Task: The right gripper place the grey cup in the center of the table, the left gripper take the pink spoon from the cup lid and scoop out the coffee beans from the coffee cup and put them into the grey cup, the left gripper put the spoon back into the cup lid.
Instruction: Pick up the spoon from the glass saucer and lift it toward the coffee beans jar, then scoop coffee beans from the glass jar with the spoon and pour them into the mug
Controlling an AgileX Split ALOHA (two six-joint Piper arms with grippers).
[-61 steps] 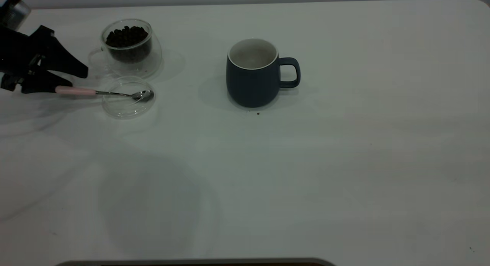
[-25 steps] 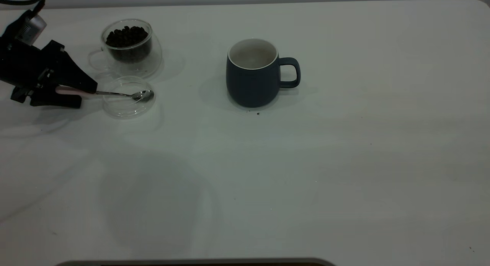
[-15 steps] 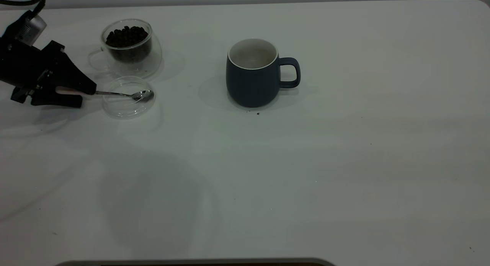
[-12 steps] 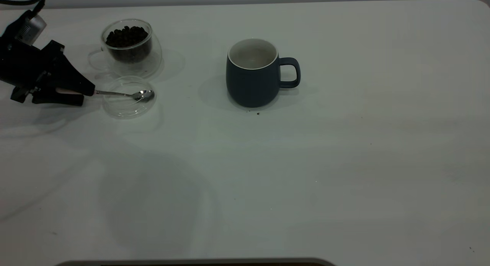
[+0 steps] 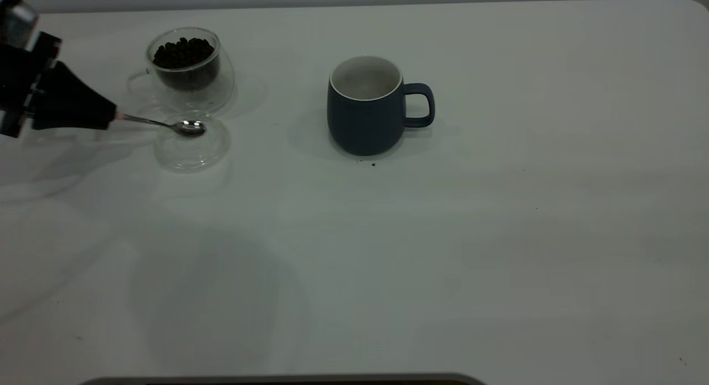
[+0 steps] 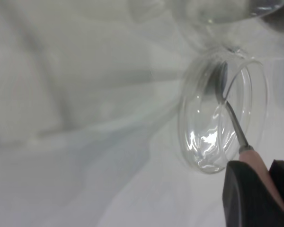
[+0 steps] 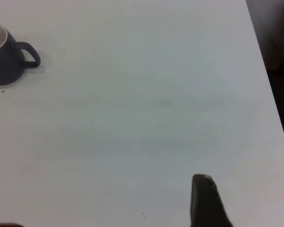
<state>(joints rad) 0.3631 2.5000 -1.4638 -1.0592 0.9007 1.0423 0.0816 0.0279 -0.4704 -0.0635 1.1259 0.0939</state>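
Observation:
My left gripper is at the table's far left, shut on the pink spoon. Its handle is pinched between the fingers, and the metal bowl hovers over the clear cup lid. In the left wrist view the spoon's neck reaches over the cup lid. Just behind the lid stands the glass coffee cup, holding a heap of coffee beans. The grey cup stands upright near the middle of the table, handle to the right. My right gripper is open, far from the grey cup.
A few dark crumbs lie just in front of the grey cup. The table's right edge runs close to my right gripper. Wide bare tabletop stretches between the grey cup and the table's right edge.
My left gripper closed on the spoon's handle and lifted it. The spoon's bowl rose off the lid's floor and shifted left and toward the back. The cups have not moved.

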